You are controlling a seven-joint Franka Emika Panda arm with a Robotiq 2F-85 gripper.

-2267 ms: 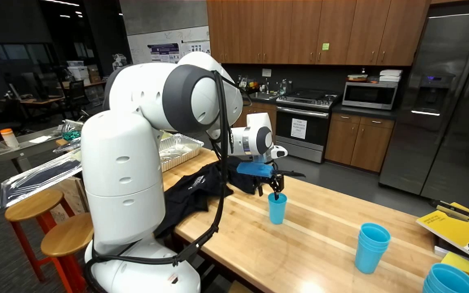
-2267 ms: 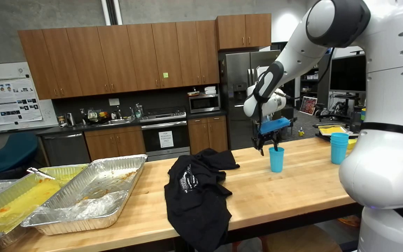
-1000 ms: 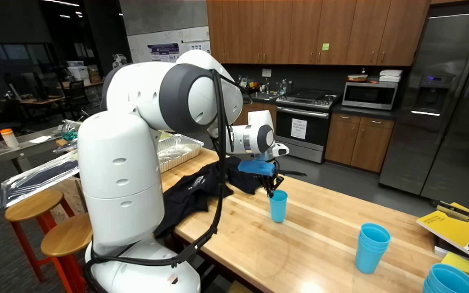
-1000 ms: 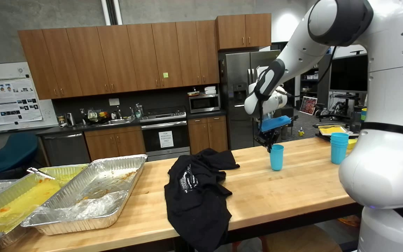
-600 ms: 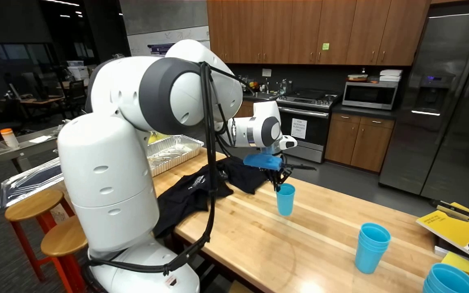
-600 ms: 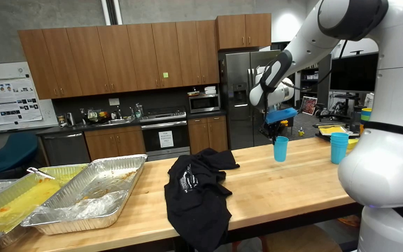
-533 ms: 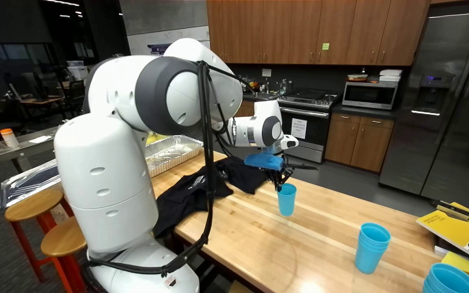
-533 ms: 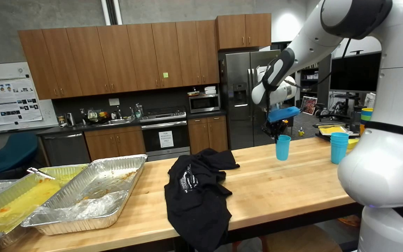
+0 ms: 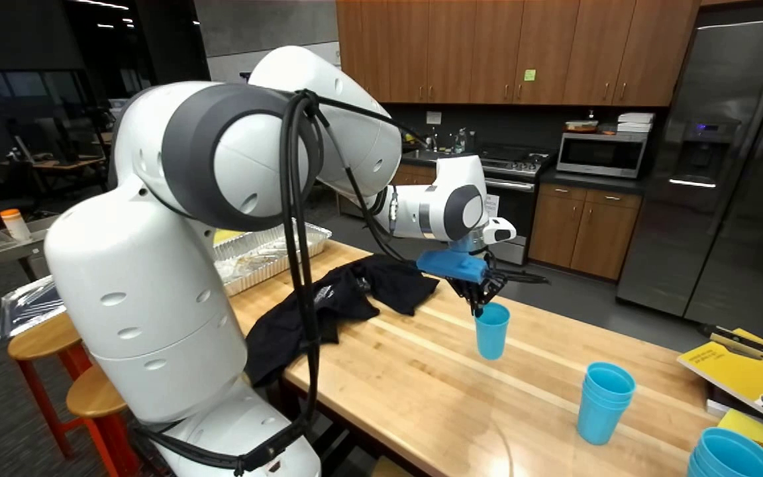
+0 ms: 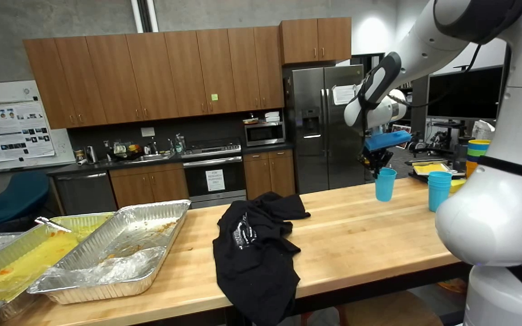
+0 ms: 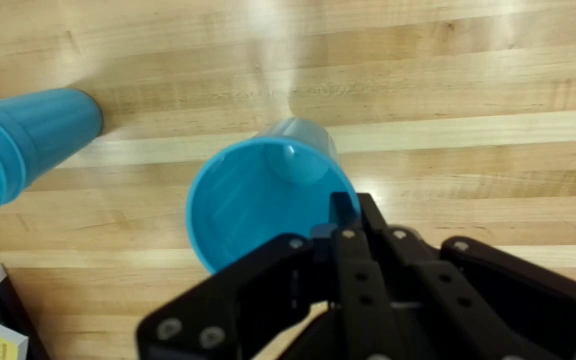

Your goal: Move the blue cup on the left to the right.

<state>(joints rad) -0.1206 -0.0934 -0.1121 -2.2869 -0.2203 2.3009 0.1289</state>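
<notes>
Claw (image 11: 353,210): clamped on the wall of the blue cup (image 9: 491,336), one finger inside the rim, one outside. Cup: directly beneath the claw's tips, mouth up, close to upright. Base contact with the desk (image 9: 414,397): none. Stack of blue cups (image 9: 601,407): right of the claw in both exterior views, apart from the held cup. Black shirt (image 10: 261,262): left of the claw, both exterior views.

Arm (image 9: 252,162) bent; gripper (image 11: 358,206) downward, fingers (image 11: 371,212) pinched together.
</notes>
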